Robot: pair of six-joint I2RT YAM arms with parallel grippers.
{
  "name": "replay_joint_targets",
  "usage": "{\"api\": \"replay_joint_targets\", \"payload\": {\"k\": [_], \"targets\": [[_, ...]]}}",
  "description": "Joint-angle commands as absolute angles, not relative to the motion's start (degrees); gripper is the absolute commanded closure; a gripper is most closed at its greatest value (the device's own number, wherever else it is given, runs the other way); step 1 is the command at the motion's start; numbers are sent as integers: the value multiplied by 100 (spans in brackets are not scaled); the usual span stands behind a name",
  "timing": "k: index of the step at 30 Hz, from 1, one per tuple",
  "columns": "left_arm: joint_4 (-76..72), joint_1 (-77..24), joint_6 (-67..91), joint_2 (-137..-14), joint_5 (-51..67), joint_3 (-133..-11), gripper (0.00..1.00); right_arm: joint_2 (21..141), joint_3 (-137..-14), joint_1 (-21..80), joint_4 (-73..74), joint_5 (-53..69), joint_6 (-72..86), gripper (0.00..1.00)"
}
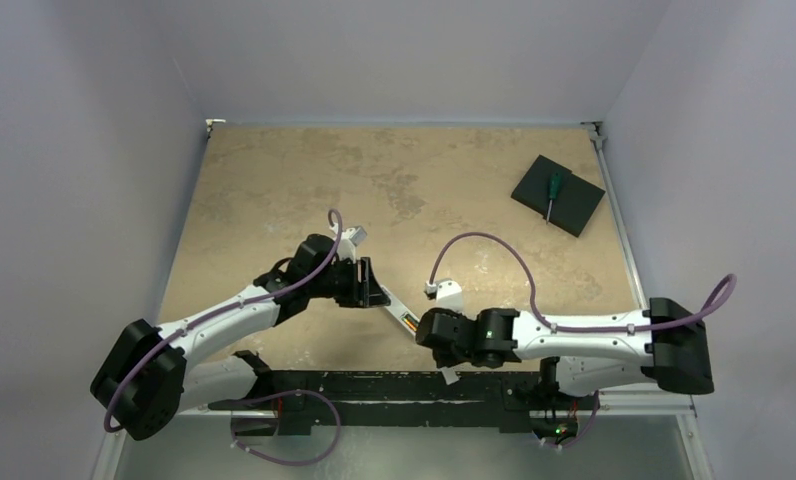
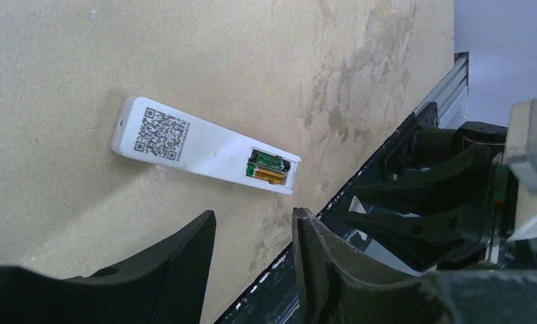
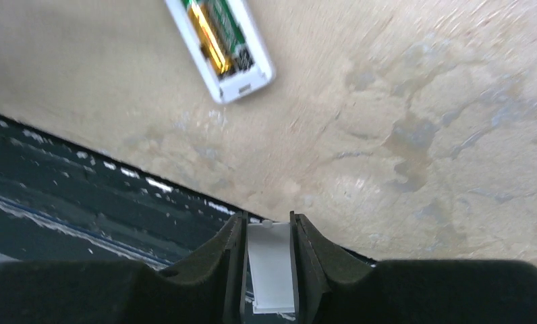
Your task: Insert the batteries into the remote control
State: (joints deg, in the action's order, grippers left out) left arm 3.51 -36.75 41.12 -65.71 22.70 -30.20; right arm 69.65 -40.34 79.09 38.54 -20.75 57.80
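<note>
White plastic back upward, the remote control (image 2: 198,145) lies flat on the tan table (image 2: 117,54) close to its near edge, about midway between left and right, with a printed square code showing at one end. At the other end its battery recess (image 2: 271,169) stands uncovered. The batteries (image 2: 269,177) lie in it side by side, one gold-orange and one with a green label. The left arm reaches in from the near left, elbow bent, and its wrist is angled down toward the remote. The left gripper (image 2: 252,236) hovers just beside the printed-code end with its jaws apart, nothing between them and touching nothing. The right arm stretches in from the near right, forearm low and roughly level. The right gripper (image 3: 268,223) points over the table's near edge, where a dark rail (image 3: 63,182) runs. Its jaws are clamped on a thin white panel (image 3: 271,270), held edge-on between the fingers, a little apart from the remote. A black pad (image 1: 557,195) sits at the far right, well apart, with a green-handled screwdriver (image 1: 551,192) lying on it.
</note>
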Motion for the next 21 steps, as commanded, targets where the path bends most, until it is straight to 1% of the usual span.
{"api": "replay_joint_targets", "payload": {"k": [1, 5, 9, 14, 21], "targets": [[88, -3650, 4188, -6510, 2680, -3059, 55, 6715, -4395, 7419, 3760, -2327, 5319, 74], [-193, -3656, 4305, -6439, 2926, -2961, 55, 6698, -4676, 6843, 3464, -2222, 4749, 74], [-422, -3648, 4524, -6425, 3131, -2825, 55, 6934, -5125, 6425, 3227, -2114, 4211, 74], [-713, -3654, 4801, -6396, 3275, -2747, 55, 7375, -5724, 6059, 2985, -2065, 3767, 74], [-1345, -3662, 5255, -6417, 3407, -2642, 55, 7864, -6222, 5760, 2593, -1736, 3527, 74]]}}
